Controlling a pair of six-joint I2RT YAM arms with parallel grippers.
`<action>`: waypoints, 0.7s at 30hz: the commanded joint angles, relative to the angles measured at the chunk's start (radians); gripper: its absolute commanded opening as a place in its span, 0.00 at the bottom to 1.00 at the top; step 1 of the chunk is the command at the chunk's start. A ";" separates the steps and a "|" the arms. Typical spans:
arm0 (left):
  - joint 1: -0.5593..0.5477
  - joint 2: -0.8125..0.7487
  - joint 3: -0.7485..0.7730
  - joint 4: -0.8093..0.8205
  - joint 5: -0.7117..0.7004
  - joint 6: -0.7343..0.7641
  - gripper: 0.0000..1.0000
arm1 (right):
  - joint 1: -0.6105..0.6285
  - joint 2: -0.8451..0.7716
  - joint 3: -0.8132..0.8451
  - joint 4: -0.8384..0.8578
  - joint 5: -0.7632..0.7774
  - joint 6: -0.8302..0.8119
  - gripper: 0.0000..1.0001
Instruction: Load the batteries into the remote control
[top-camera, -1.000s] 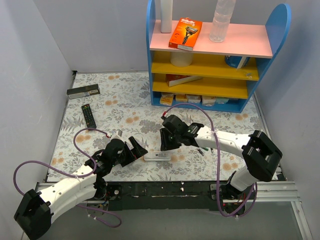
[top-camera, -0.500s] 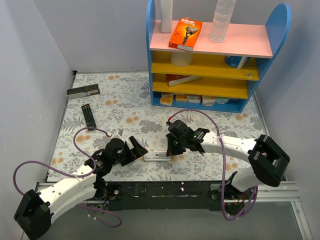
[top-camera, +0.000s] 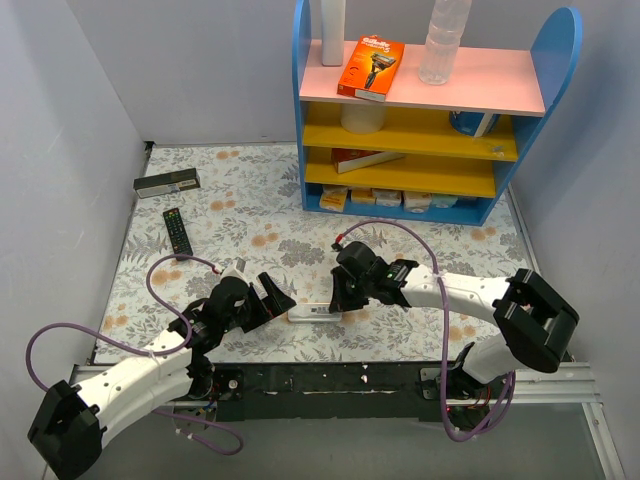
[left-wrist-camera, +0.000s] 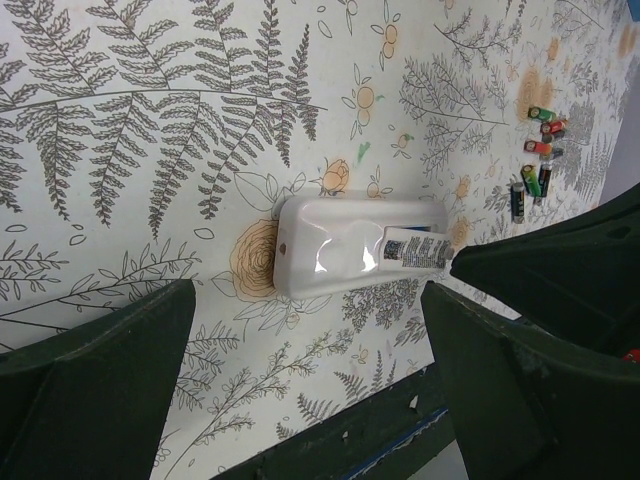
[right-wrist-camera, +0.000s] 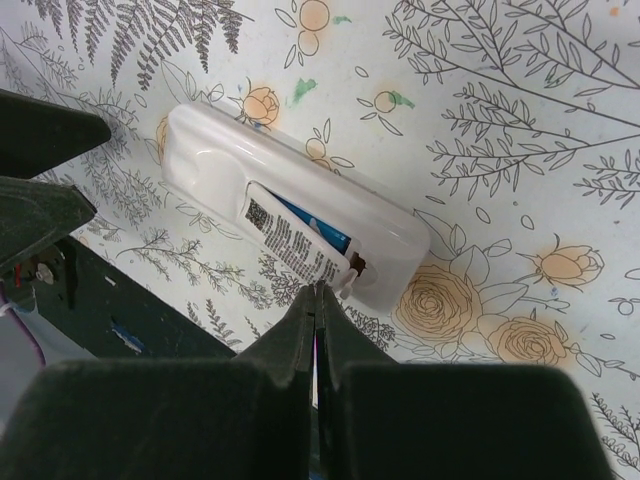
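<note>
Now against before: the right pincer (top-camera: 336, 304) is sitting lower and closer to the small slim white rectangular remote control (top-camera: 315, 314) than a second ago. Its jaws, then partly open, are now meeting. The left arm and the remote control are lying where they were.
Right pincer: is pressing its tips fully together and gripping nothing. It is touching the remote control's edge beside the white printed battery cover tilted up over the open bay.
Left pincer (left-wrist-camera: 310, 350): is gaping wide and empty just beside the remote control's left end, apart from it.
Room: pale grey walls are closing in the sides and back.
Shelf: a blue-sided shelf unit with pink and yellow boards (top-camera: 430, 130) is standing at the far edge.
Surface: a floral-printed table cover (top-camera: 250, 230) is carrying the remote control near the front rail, between both pincers.
Batteries (left-wrist-camera: 540, 150): loose red, green and dark slim cells are lying clustered, well apart to the remote control's right.
</note>
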 joint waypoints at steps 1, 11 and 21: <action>-0.002 -0.025 0.036 -0.025 0.002 0.011 0.98 | 0.007 0.016 0.013 0.033 0.005 -0.004 0.01; -0.002 -0.025 0.036 -0.028 0.005 0.008 0.98 | 0.007 0.039 0.014 0.059 0.005 -0.039 0.01; -0.002 -0.022 0.036 -0.026 0.009 0.012 0.98 | 0.009 0.026 0.071 0.059 -0.041 -0.096 0.01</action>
